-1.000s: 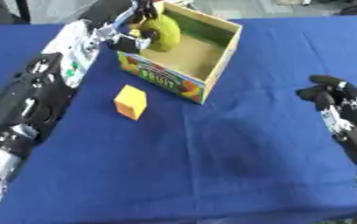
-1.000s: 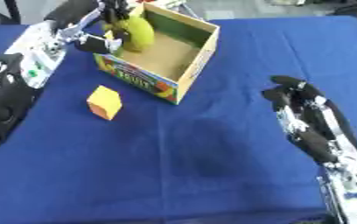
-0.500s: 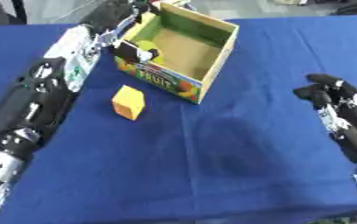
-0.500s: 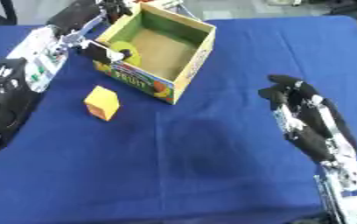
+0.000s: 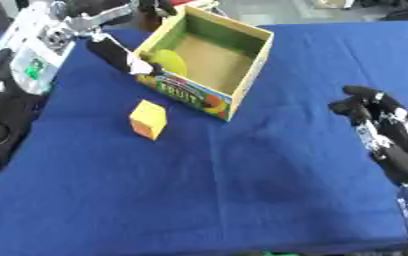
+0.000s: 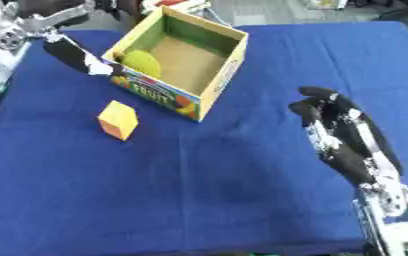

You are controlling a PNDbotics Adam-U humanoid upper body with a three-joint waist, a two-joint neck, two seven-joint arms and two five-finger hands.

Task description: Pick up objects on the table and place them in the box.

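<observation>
One box, one yellow-green fruit, one orange cube

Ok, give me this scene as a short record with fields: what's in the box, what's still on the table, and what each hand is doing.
surface: table with blue cloth
box: open-topped cardboard, printed fruit on its front
in box: yellow-green fruit, against the left wall
left on table: orange-yellow block, in front of the box, apart from it
left hand: open, fingers at the box's left wall, holding nothing
right hand: idle at the right, fingers relaxed, holding nothing
</observation>
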